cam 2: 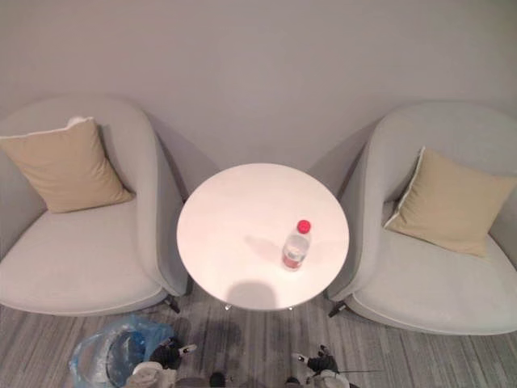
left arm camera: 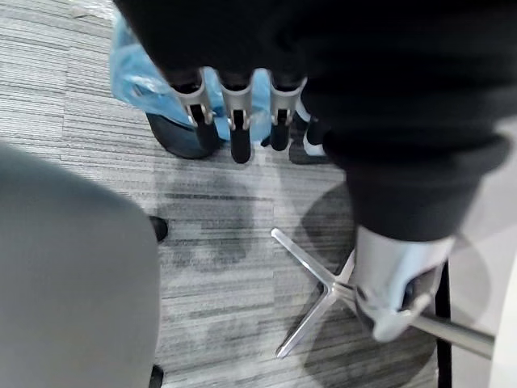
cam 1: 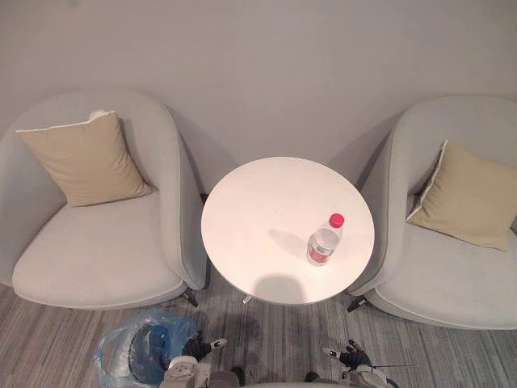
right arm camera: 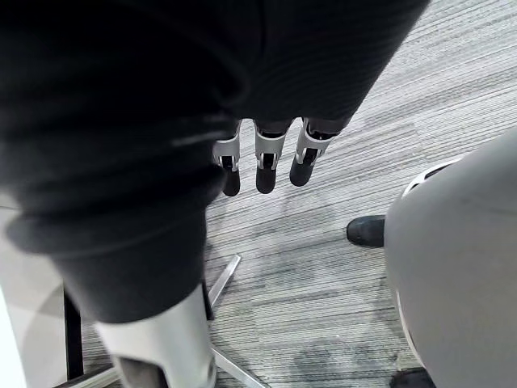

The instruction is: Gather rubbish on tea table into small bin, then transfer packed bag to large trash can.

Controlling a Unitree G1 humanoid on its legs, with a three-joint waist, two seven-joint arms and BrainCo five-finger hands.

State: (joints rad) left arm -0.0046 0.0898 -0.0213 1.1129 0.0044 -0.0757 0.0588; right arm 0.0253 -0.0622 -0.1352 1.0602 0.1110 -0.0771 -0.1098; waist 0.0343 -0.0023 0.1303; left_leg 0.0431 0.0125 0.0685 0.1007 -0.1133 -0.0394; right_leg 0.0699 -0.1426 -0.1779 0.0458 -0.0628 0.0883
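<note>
Red-capped bottle (cam 1: 325,241) stands upright on the round white desk (cam 1: 250,202), near its right edge. Blue-bagged small bin (cam 1: 141,353) sits on the floor, near left. Left hand (cam 1: 196,347) and right hand (cam 1: 353,355) hang low, fingers straight, holding nothing.

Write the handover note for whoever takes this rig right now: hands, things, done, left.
Left robot hand: open, empty, hanging beside the small dark bin lined with a blue plastic bag.
Right robot hand: open, empty, hanging low.
Clear plastic bottle with red cap: upright on the round white table.
Done: nothing confirmed; bottle not yet picked up.
Left: bottle into bin, then bag transfer.
</note>
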